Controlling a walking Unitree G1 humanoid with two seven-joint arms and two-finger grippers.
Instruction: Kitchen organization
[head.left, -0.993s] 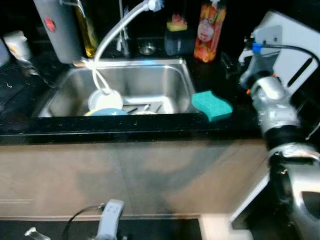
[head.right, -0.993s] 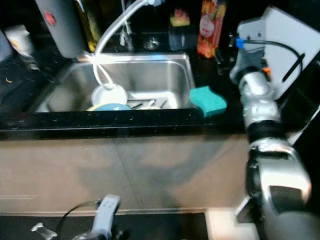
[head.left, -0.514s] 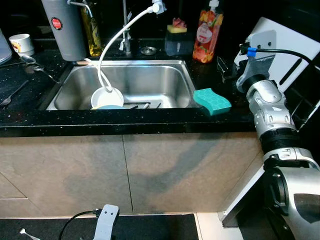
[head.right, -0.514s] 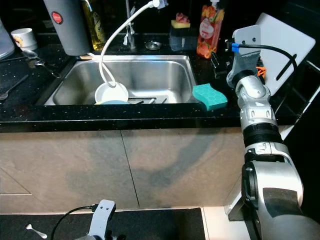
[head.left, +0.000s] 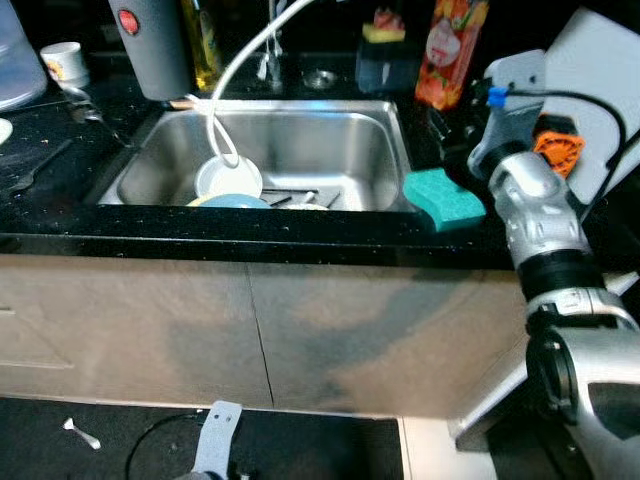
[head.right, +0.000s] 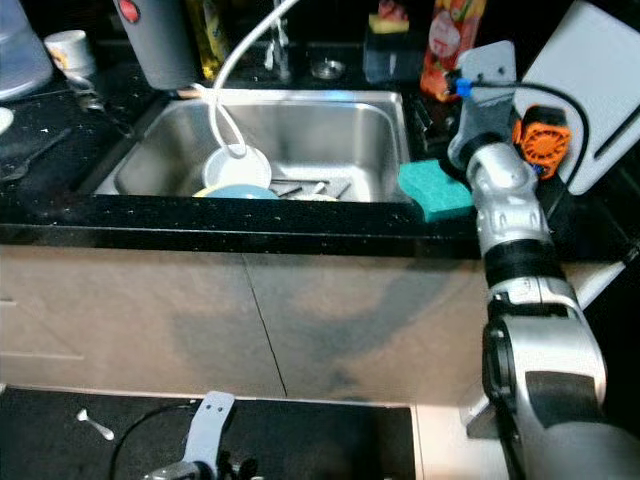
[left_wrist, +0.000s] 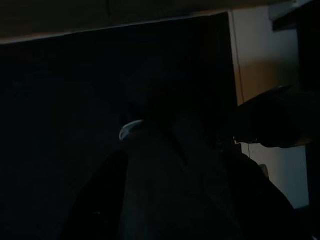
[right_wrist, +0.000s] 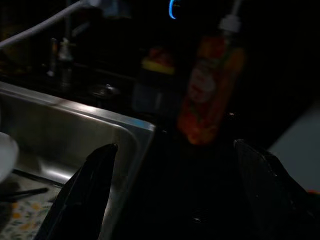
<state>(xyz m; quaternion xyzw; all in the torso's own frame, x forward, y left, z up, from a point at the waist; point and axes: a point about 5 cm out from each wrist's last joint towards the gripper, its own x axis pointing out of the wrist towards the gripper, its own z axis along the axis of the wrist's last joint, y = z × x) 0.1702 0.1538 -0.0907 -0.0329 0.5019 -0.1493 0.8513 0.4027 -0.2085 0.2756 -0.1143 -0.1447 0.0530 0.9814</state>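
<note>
1. Black fingers of the right gripper (right_wrist: 170, 195) stand wide apart with nothing between them; in the right wrist view they frame dark countertop (right_wrist: 190, 200), with the orange soap bottle (right_wrist: 210, 95) beyond and the sink (right_wrist: 75, 135) off to one side.
2. Silver right arm (head.left: 545, 230) rises along the right edge of the head views, its wrist over the counter's right-hand part.
3. Teal sponge (head.left: 443, 198), the likeliest thing to tidy, lies centre-right of the frame, on the counter just beside the sink's right rim and just left of that wrist, its long axis running diagonally toward the lower right.
4. By my judgement the right arm is far nearer; the left gripper (left_wrist: 175, 200) hangs idle in shade, and I cannot tell its opening.
5. Farther off, a white bowl (head.left: 228, 178) sits among dishes in the basin.
</note>
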